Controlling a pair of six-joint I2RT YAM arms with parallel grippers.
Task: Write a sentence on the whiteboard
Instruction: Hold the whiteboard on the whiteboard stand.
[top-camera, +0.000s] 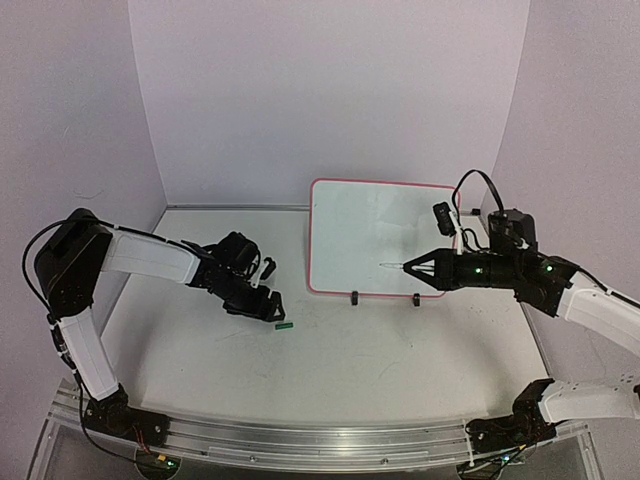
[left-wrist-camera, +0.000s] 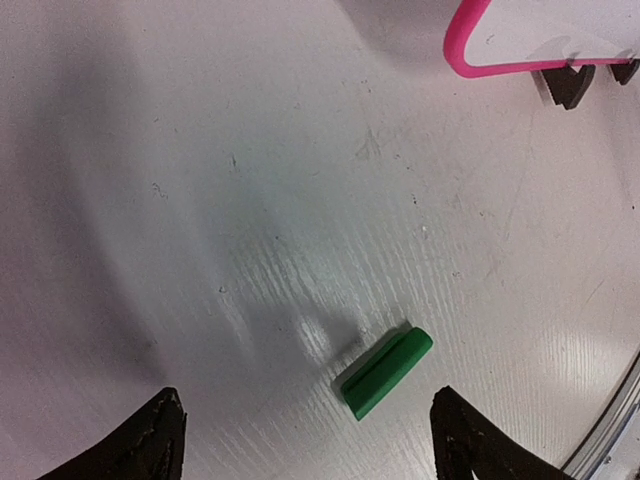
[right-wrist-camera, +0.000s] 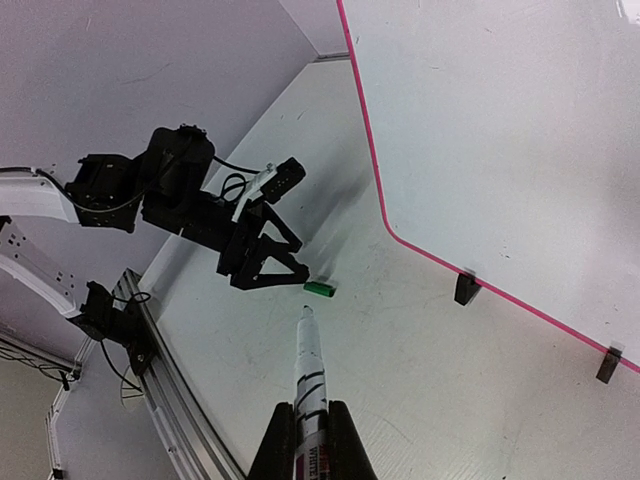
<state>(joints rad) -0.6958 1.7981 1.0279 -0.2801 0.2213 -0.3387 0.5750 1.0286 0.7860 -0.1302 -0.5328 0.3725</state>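
Note:
The whiteboard (top-camera: 380, 225), white with a pink rim, stands on two black feet at the back right; its face looks blank and no sentence shows on it. My right gripper (top-camera: 412, 266) is shut on a white marker (right-wrist-camera: 311, 360), uncapped, its tip hanging in front of the board's lower part. A green marker cap (left-wrist-camera: 387, 372) lies loose on the table. My left gripper (left-wrist-camera: 310, 445) hovers over the cap, open wide, and neither of the fingers (left-wrist-camera: 150, 445) touches it. The cap (top-camera: 284, 325) lies left of the board, just beyond the left gripper (top-camera: 270, 286).
The board's pink corner (left-wrist-camera: 470, 60) and a black foot (left-wrist-camera: 570, 82) lie up and right of the cap. White walls close the table at back and sides. A metal rail (top-camera: 300, 445) runs along the near edge with both arm bases.

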